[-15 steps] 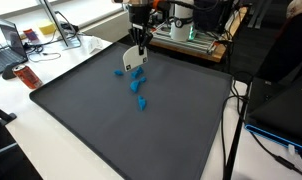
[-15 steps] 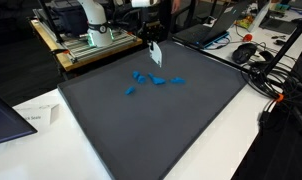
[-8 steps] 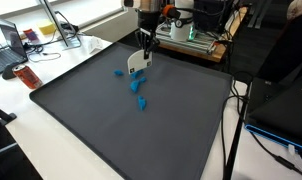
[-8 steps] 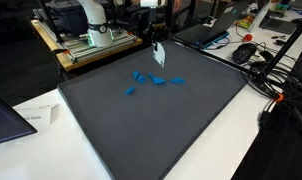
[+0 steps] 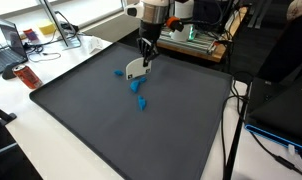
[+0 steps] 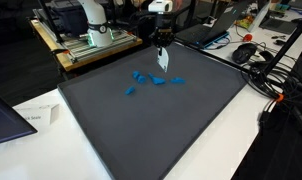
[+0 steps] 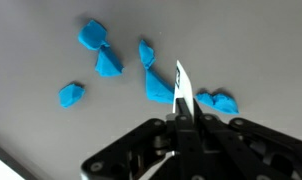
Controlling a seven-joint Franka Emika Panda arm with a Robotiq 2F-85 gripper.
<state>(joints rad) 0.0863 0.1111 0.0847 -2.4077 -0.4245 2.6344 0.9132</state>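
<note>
Near the far edge of the dark mat [image 5: 111, 130] on the bench [image 5: 41, 125], the claw [image 5: 143, 58] was found clamped narrowly on a white card [image 5: 137, 69], which hung below it. Blue pieces [image 5: 135, 86] were noted scattered just beside the card. Contact between card and mat could not be determined.
</note>
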